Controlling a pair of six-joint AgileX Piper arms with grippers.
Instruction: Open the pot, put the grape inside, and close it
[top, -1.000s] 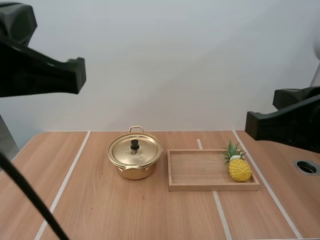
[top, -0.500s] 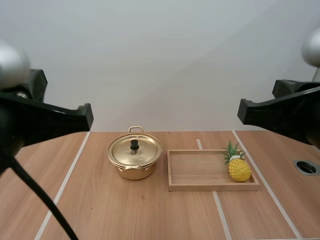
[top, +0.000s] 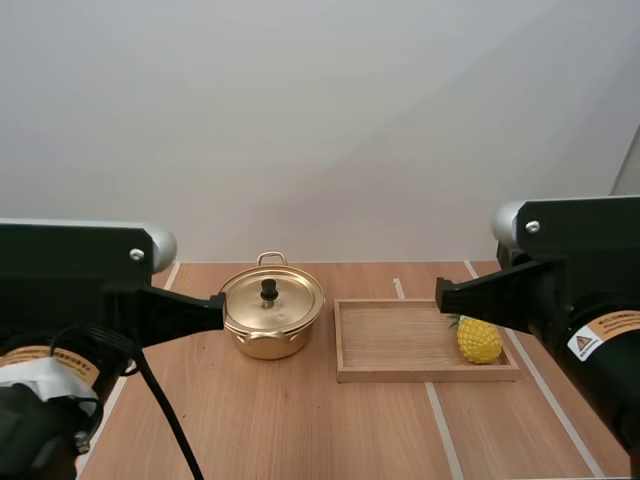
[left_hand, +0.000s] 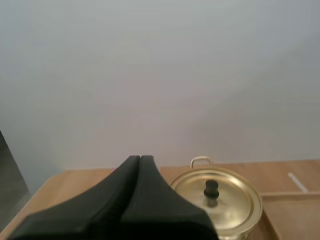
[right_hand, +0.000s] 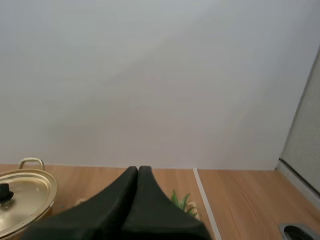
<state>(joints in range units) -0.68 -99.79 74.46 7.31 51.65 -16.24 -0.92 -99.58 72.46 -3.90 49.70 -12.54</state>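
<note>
Left arm: it reaches in from the lower left of the high view with the forearm about level. My left gripper (top: 217, 303) points forward, toward the back wall.
Left fingers: clenched on nothing. In the left wrist view they lie together as one dark wedge (left_hand: 140, 160).
Left tip: it is left of the pot (top: 270, 322).
Right arm: it comes in from the right edge of the high view, also about level. My right gripper (top: 441, 293) points forward, toward the back wall.
Right fingers: clenched and empty, one dark wedge in the right wrist view (right_hand: 138, 172).
Pot: gold, left of centre on the table (top: 300, 430), just left of the tray and apart from it.
Pot axis: one loop handle faces the far edge and one the near edge, so the handles line up front to back.
Lid: the lid (top: 272, 300) sits closed on the pot with its black knob upright.
Fruit: a yellow pineapple (top: 480, 342) is in the right end of the tray.
Fruit axis: the green crown is at the far end, leaning slightly left and partly behind my right gripper.
</note>
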